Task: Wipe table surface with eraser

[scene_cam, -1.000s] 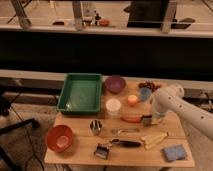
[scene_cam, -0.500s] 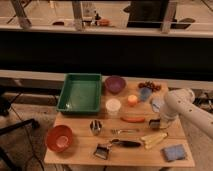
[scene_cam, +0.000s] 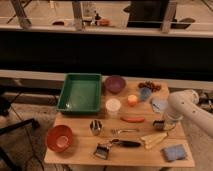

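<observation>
Here the gripper (scene_cam: 159, 124) sits low at the table surface (scene_cam: 80, 125) right edge; jaws' state: cannot tell

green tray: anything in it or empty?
Empty. The green tray shows only its bare green floor inside the rim. The gripper is down at the table's right side, well away from it.

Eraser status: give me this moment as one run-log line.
end effector: low at table surface right edge | eraser: at end effector | grip: unclear | wiping: not evident
</observation>
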`<state>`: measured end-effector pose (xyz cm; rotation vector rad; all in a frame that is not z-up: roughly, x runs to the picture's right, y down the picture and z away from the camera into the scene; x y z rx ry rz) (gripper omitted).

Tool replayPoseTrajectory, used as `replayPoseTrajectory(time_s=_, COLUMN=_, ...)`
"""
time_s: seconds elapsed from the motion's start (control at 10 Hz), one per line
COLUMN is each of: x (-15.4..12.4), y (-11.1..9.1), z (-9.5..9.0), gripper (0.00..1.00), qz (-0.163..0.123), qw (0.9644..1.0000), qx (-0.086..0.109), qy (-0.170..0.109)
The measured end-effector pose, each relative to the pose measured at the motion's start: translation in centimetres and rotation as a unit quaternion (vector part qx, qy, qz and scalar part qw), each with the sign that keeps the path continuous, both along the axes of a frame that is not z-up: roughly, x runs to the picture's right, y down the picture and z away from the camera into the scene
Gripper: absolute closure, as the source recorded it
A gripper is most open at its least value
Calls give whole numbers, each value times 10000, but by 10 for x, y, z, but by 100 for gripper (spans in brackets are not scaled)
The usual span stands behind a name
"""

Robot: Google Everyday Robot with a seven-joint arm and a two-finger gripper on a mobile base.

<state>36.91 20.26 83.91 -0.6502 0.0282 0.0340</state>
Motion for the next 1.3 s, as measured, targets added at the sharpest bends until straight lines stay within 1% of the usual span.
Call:
replayPoseTrajectory(time_s=0.5, x=26, y=-6, z=13, gripper=98, qz=122, qw=9994, qx=24, qy=313)
replayPoseTrajectory(time_s=0.8, x=33, y=-13, z=24, gripper=98, qz=166, qw=9989, qx=38, qy=432)
replayPoseTrajectory(time_s=1.0, x=32, y=-18, z=29, gripper=98, qz=156, qw=9989, qx=64, qy=442)
replayPoseTrajectory(time_s=1.3, x=21, y=-27, z=36, gripper=98, qz=124, qw=9991, qx=111, qy=384)
